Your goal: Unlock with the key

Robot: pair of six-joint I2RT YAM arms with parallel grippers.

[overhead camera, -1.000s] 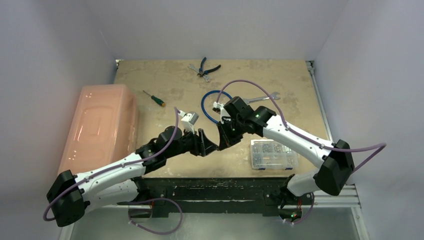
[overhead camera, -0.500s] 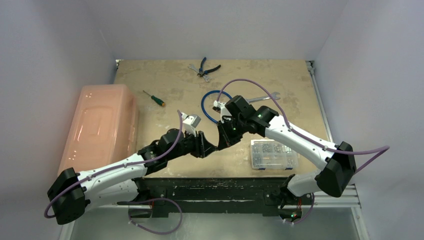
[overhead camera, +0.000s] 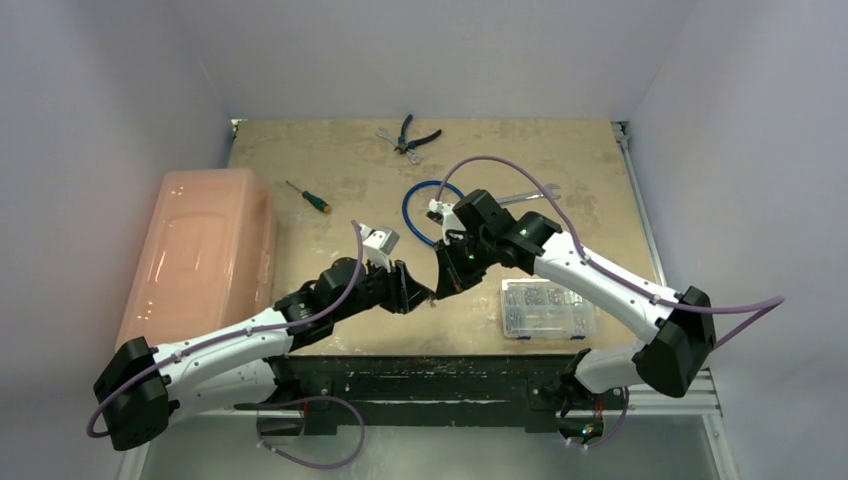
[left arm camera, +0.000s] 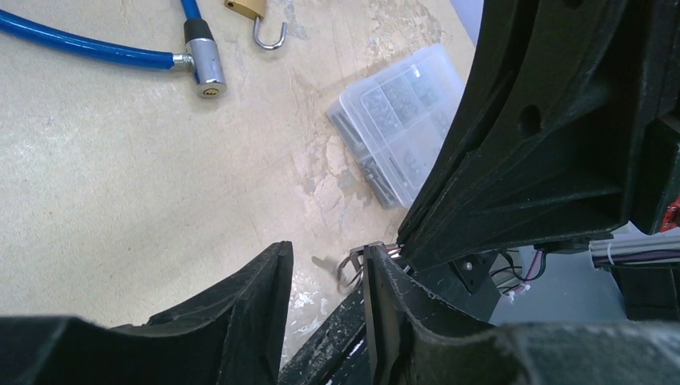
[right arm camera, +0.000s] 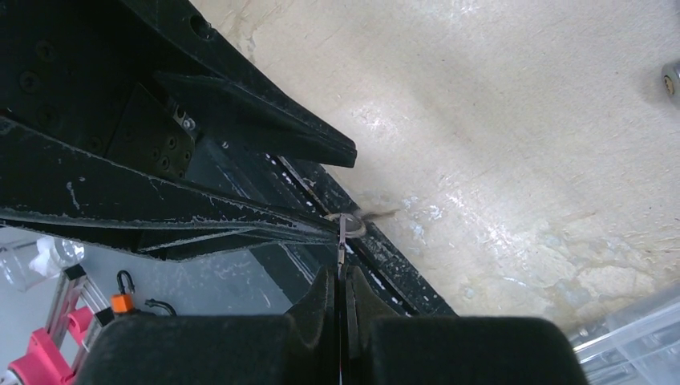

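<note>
My right gripper [overhead camera: 441,283] is shut on the tiny silver key [right arm camera: 342,238], which shows edge-on between its fingertips [right arm camera: 341,277] with its wire ring [right arm camera: 350,226] at the far end. My left gripper [overhead camera: 424,294] is open, tip to tip with the right one above the table's front edge. In the left wrist view the key and ring [left arm camera: 355,267] sit against the inner face of its right finger, in the gap of the left gripper [left arm camera: 325,261]. The brass padlock [left arm camera: 247,7], shackle swung open, lies by the blue cable lock [left arm camera: 204,68] further back.
A clear parts box [overhead camera: 547,306] lies right of the grippers, also in the left wrist view [left arm camera: 397,120]. A pink bin [overhead camera: 200,255] stands at the left. A screwdriver [overhead camera: 306,195], pliers [overhead camera: 415,135] and a wrench [overhead camera: 525,197] lie further back. The table's black front rail [right arm camera: 401,265] is directly below.
The left arm has barely moved. Both grippers stay tip to tip at the same spot, the right one still holding the key.
</note>
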